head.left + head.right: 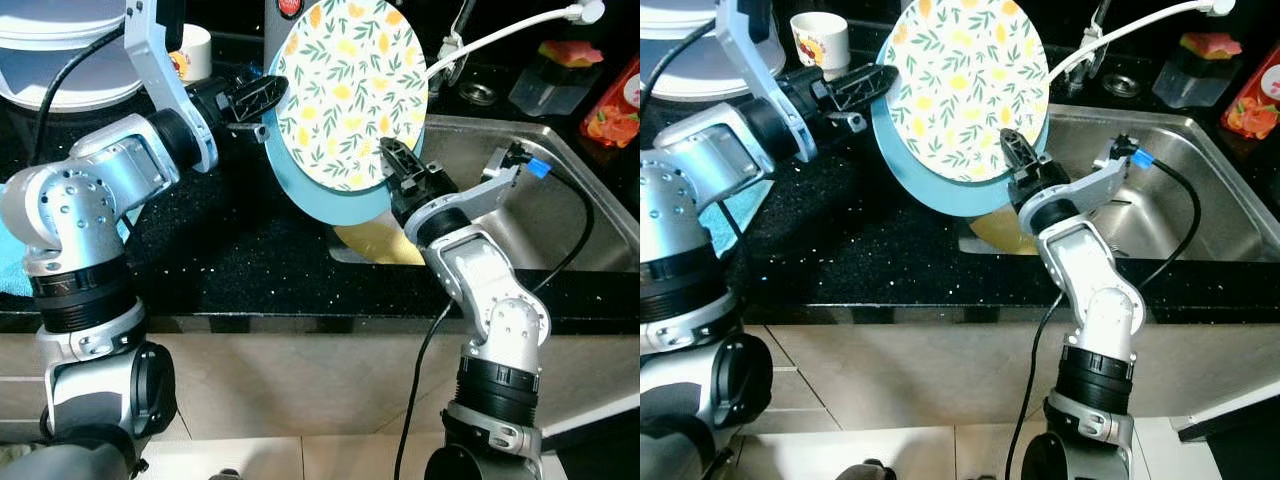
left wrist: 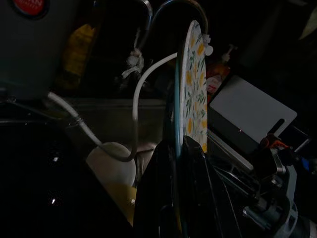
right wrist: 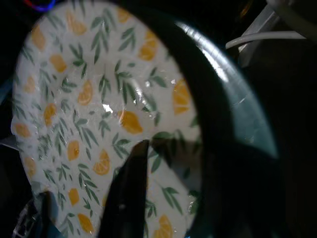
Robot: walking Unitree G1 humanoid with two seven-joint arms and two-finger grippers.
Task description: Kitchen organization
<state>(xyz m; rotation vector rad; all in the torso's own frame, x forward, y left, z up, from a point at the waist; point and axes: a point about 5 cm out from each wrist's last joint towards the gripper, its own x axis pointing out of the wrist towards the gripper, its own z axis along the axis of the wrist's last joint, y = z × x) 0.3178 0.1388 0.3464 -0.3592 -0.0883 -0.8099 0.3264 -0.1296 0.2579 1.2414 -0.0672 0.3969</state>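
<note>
A round plate (image 1: 350, 90) with a lemon-and-leaf pattern and a blue plate behind it are held upright above the black counter (image 1: 230, 250), near the sink's left edge. My left gripper (image 1: 265, 100) is shut on the plates' left rims; in the left wrist view the plates rise edge-on from between the fingers. My right gripper (image 1: 402, 165) is shut on the lower right rim. One of its fingers (image 3: 129, 188) lies across the patterned face (image 3: 89, 99) in the right wrist view.
A steel sink (image 1: 560, 200) lies to the right, with a yellow dish (image 1: 380, 245) at its near left corner. White plates (image 1: 60, 50) and a cup (image 1: 192, 50) stand at the back left. A white hose (image 1: 500, 30) runs behind, with containers (image 1: 615, 105) at the back right.
</note>
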